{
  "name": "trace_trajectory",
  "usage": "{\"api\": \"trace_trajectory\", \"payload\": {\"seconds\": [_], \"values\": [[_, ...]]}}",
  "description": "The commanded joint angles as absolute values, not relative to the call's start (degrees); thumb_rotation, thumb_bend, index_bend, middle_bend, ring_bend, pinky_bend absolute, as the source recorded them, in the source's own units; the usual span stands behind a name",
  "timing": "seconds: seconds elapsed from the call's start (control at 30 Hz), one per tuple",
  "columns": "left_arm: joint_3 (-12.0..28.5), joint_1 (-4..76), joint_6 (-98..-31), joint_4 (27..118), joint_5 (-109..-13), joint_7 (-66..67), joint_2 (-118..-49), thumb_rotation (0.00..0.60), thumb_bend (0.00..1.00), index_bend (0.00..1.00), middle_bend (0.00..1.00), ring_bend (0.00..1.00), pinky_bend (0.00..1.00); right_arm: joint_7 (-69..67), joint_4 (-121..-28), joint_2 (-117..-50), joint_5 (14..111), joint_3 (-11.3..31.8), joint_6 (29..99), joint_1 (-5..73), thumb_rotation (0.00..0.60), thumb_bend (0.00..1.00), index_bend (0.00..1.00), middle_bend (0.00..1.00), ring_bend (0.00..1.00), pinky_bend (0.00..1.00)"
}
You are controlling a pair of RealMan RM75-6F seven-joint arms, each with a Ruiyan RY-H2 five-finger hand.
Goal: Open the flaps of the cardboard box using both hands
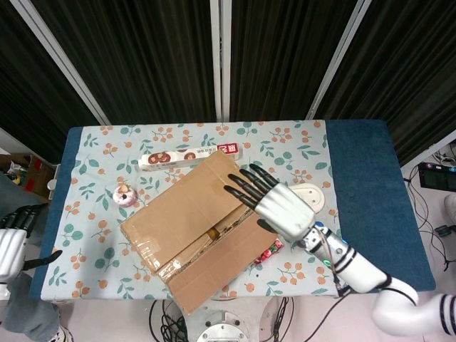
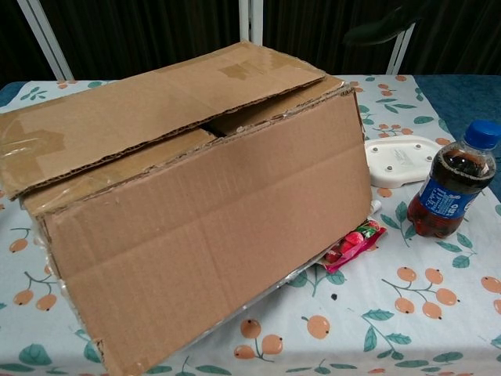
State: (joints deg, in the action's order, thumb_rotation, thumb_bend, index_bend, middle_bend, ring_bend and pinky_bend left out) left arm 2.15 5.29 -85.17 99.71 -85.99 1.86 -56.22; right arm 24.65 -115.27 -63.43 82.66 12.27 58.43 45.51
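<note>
Fingers: right hand (image 1: 283, 209) spread, holding nothing, above box (image 1: 196, 224)
Left hand (image 1: 13, 246): table's left edge, grasp unclear
Progress: near flap down, far flap unopened

The right robot hand (image 1: 281, 206) is raised, palm down, fingers (image 1: 246, 184) spread and extended forward, holding nothing. The left robot hand (image 1: 13, 246) sits low at the frame's left edge, fingers loosely apart, empty.

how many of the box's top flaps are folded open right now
1. The near flap hangs down over the cardboard box's front side. The far flap still lies over the top. Any inner flaps beneath it are mostly hidden.
</note>
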Motion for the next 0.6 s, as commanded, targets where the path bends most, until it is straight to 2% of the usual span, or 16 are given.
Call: {"api": "trace_trajectory", "payload": {"seconds": [0.03,0.27,0.6], "values": [[2.20,5.05,-85.22,98.80,-85.56,0.68,-56.16,0.514,0.07,0.15,0.19,0.15,0.23,32.83,-111.90,-71.77,76.23,15.18,56.86,50.22,0.600,0.00,0.00,0.00,0.00,0.00],[2.33,4.86,-85.06,96.97,-85.02,-1.44,-56.16,0.513,0.07,0.15,0.19,0.15,0.23,37.56,-107.98,-79.02,71.67,15.22,57.37,52.91,0.600,0.00,0.00,0.00,0.00,0.00],[2.47,4.83,-84.96,95.49,-84.99,-3.20,-56.19,0.514,0.08,0.15,0.19,0.15,0.23,40.10,-106.89,-81.31,68.30,13.81,57.80,53.83,0.600,0.00,0.00,0.00,0.00,0.00]]}}
